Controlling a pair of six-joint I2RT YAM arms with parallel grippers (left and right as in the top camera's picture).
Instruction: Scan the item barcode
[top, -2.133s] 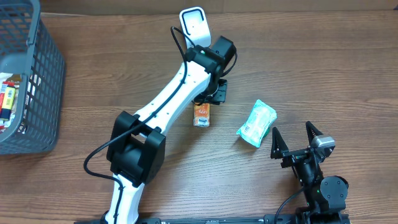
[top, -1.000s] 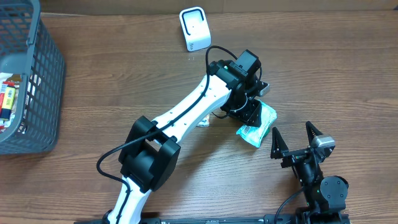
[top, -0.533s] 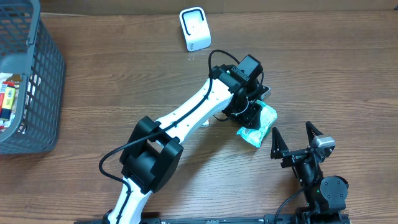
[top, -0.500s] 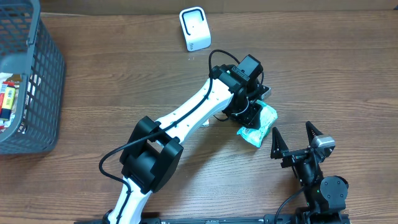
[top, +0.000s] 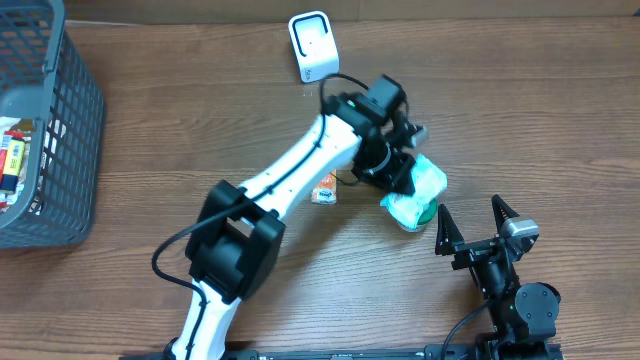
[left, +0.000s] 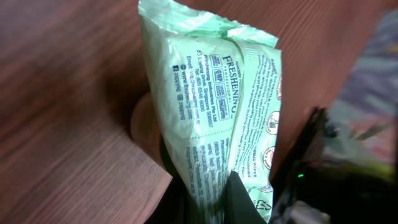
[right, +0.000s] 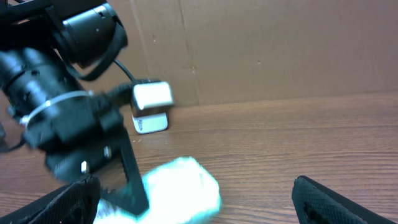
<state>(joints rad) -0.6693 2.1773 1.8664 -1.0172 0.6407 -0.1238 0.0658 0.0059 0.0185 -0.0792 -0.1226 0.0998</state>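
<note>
Left gripper (top: 402, 172) pinches the green wipes packet (top: 418, 192) by one end; slack film could slip free before the scanner (top: 313, 45) at eleven o'clock.

— How does the left arm (top: 290, 165) stand?
— Stretched out diagonally, wrist bent down, left gripper (top: 405, 175) clamped on the green wipes packet (top: 420, 190).
— And the right arm (top: 515, 295)?
— Folded low, right gripper (top: 468, 206) with jaws spread wide.

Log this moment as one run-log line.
left gripper: shut on green wipes pack | right gripper: open, empty | white scanner: pack not yet presented
</note>
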